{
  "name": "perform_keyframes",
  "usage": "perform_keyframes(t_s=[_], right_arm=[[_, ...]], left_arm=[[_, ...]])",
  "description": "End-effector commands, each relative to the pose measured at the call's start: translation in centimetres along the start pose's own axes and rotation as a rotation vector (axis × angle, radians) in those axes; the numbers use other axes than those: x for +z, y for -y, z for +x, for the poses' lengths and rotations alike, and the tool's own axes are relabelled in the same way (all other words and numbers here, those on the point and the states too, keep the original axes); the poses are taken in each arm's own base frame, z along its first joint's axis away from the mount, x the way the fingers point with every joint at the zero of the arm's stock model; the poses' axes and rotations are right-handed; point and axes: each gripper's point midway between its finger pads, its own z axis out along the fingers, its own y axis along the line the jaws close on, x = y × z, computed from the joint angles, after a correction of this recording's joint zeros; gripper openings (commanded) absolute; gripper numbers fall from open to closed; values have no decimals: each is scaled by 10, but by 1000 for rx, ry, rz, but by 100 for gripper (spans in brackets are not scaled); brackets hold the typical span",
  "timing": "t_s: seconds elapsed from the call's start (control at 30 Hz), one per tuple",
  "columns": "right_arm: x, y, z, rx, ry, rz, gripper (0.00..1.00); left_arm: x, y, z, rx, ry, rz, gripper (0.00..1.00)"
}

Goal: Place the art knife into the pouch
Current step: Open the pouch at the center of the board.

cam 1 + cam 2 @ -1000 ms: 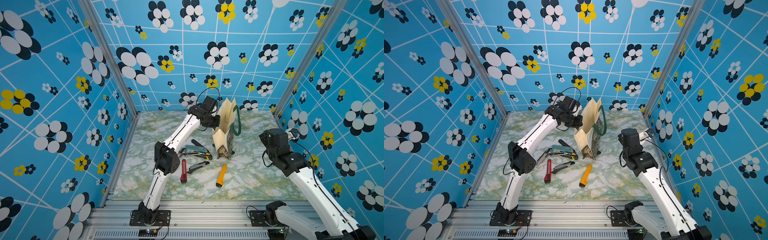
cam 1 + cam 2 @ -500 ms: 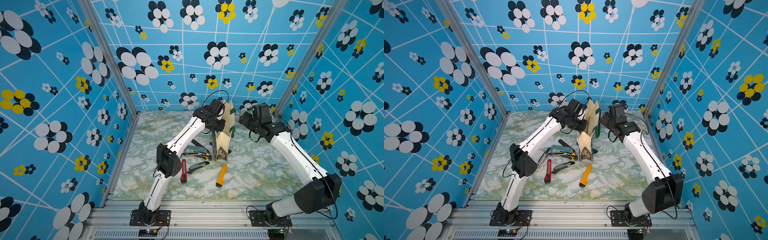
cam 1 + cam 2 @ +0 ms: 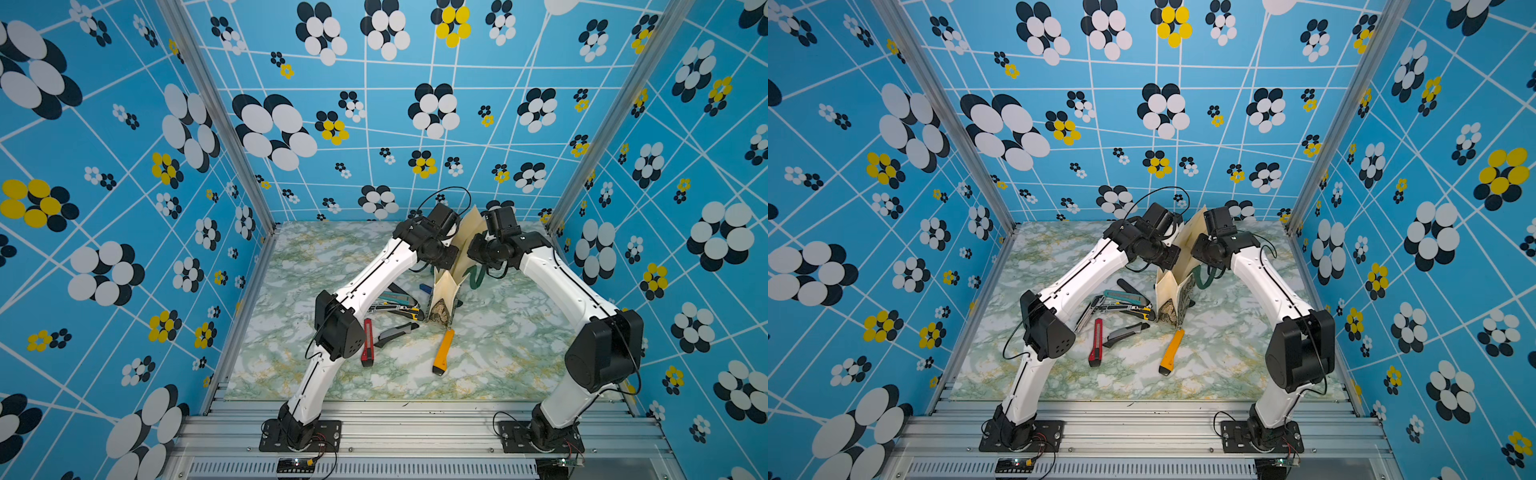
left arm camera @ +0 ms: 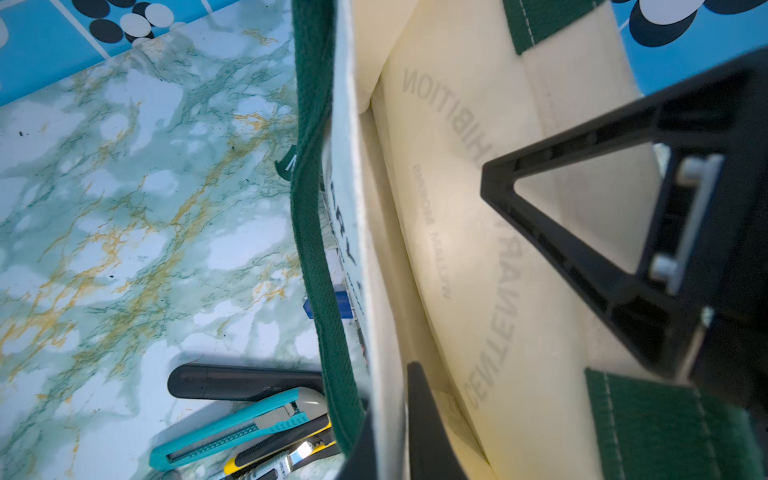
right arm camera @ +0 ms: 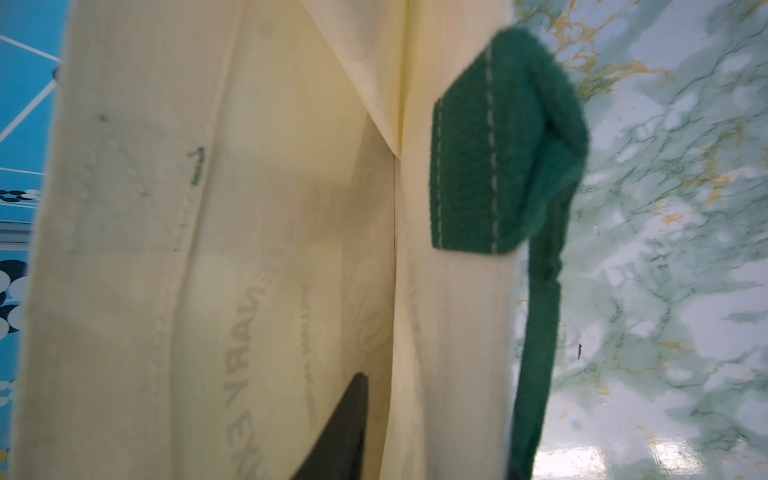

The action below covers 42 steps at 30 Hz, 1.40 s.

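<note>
The pouch (image 3: 446, 286) (image 3: 1169, 291) is a cream canvas bag with dark green handles, standing upright on the marble table, mouth up. My left gripper (image 3: 451, 259) (image 4: 386, 415) is shut on the rim of one wall. My right gripper (image 3: 473, 253) (image 5: 436, 436) is closing on the opposite wall beside a green handle (image 5: 498, 145), one finger (image 5: 345, 424) inside the pouch. Several art knives lie loose on the table: an orange one (image 3: 443, 352) in front of the pouch, a red one (image 3: 367, 341) and a grey one (image 3: 395, 333). No knife is held.
A teal cutter (image 4: 237, 428), a yellow-black cutter (image 4: 282, 449) and a black case (image 4: 245, 380) lie heaped beside the pouch under my left arm. A small blue piece (image 4: 343, 300) sits against the pouch's wall. Blue flowered walls enclose the table (image 3: 498, 357).
My right arm swung from the right side of the table up to the pouch, and its jaws are closing on the pouch's wall. The left gripper kept its hold, and the mouth is narrower.
</note>
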Motion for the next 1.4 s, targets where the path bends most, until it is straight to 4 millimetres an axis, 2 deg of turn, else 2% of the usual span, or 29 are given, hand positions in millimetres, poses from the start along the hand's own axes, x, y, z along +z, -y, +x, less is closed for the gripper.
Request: perform_keyframes(t_s=[0.0, 0.07, 0.13, 0.2, 0.37, 0.47, 0.63, 0.7, 0.8, 1.0, 1.1, 1.27, 1.37], right_arm=[[-4, 1, -2, -22, -43, 30, 0], [-15, 8, -9, -56, -21, 85, 0], [-36, 21, -21, -103, 29, 167, 0], [-65, 38, -34, -167, 85, 271, 0], [-146, 103, -61, -335, 185, 634, 0], [-180, 139, -60, -360, 156, 771, 0], [-226, 189, -56, -357, 95, 977, 0], [-230, 198, -57, -335, 88, 985, 0], [-209, 191, -53, -326, 58, 900, 0], [-156, 191, -33, -321, -66, 798, 0], [-144, 194, -30, -320, -101, 775, 0], [-130, 205, -31, -315, -134, 747, 0], [-102, 202, -25, -322, -167, 673, 0]], left_arm=[[-28, -11, -22, 30, 95, -63, 0], [-36, -24, -27, 35, 112, -118, 0], [-48, -41, -29, 42, 122, -190, 0], [-64, -63, -29, 52, 125, -290, 0], [-107, -127, -14, 78, 76, -579, 0], [-128, -153, -2, 61, 52, -661, 0], [-143, -175, 13, 49, 18, -742, 0], [-136, -170, 13, 50, 11, -703, 0], [-109, -139, 7, 34, 18, -537, 0], [-47, -39, -3, -34, 14, -87, 0], [-22, -5, 6, -63, -38, 54, 0], [12, 23, 29, -80, -144, 180, 0], [23, 23, 37, -79, -176, 176, 0]])
